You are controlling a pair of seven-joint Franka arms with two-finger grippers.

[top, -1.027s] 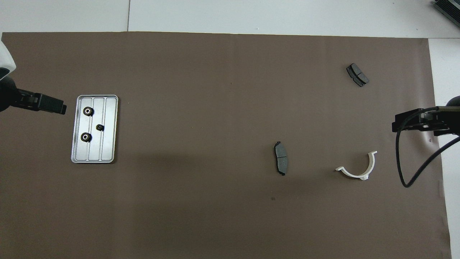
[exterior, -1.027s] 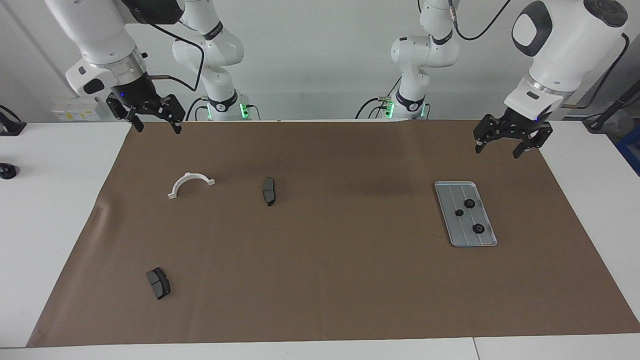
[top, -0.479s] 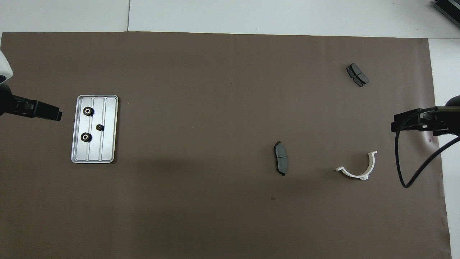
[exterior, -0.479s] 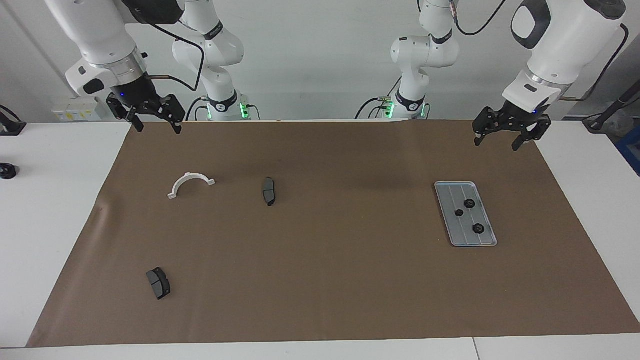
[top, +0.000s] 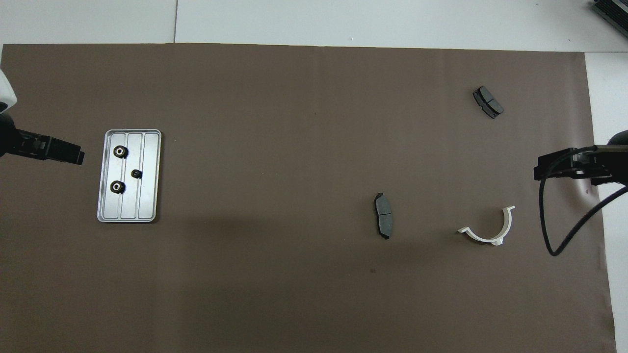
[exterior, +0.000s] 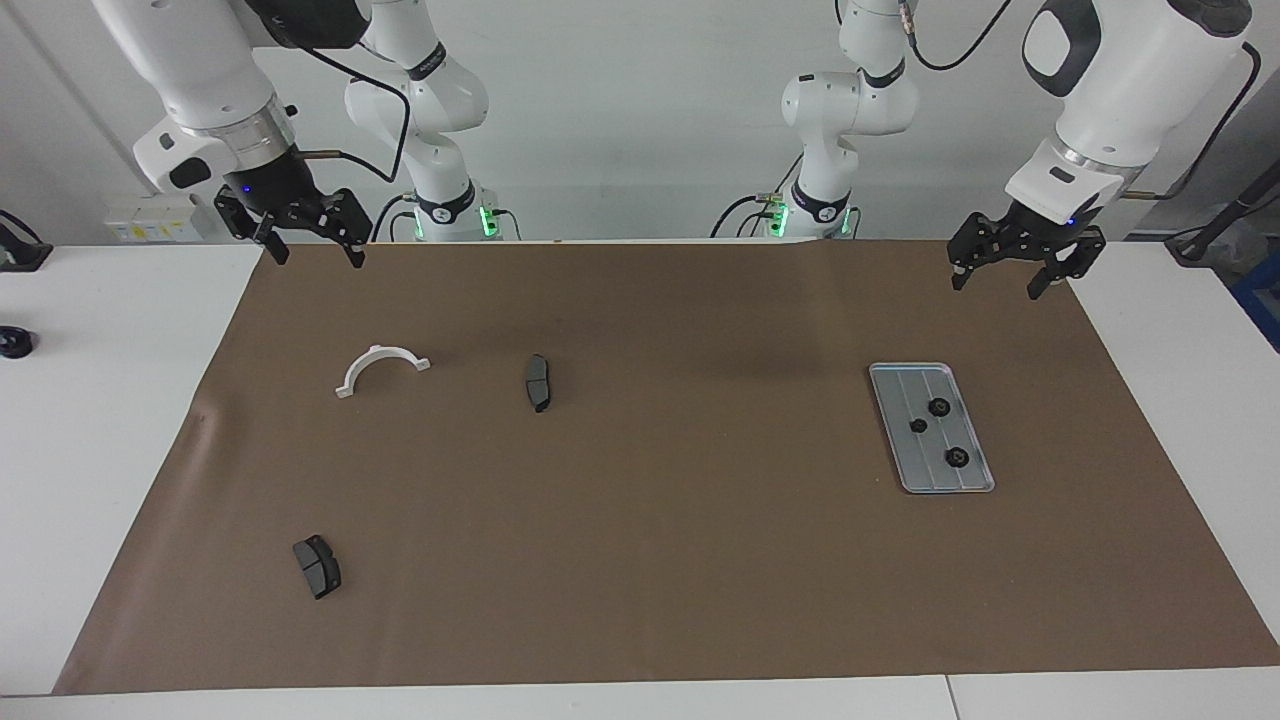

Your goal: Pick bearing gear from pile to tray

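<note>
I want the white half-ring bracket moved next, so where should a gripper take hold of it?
Grip the white half-ring bracket at the crown of its arch, straight down from above, fingers either side of the thin band. It lies flat, clear of other parts, below and to one side of the open right gripper.

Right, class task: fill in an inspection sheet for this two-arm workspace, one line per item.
Surface: brown mat on a white table.
Job's things: silver tray toward the left arm's end, holding three black gears.
Clutter: white half-ring bracket and two grey pads on the mat toward the right arm's end.
Grippers: left gripper open, raised over the mat's edge near the tray; right gripper open, raised over the mat's other end; both empty.
Cables: black cable loops from the right arm.
Surroundings: small black object on the table off the mat.
</note>
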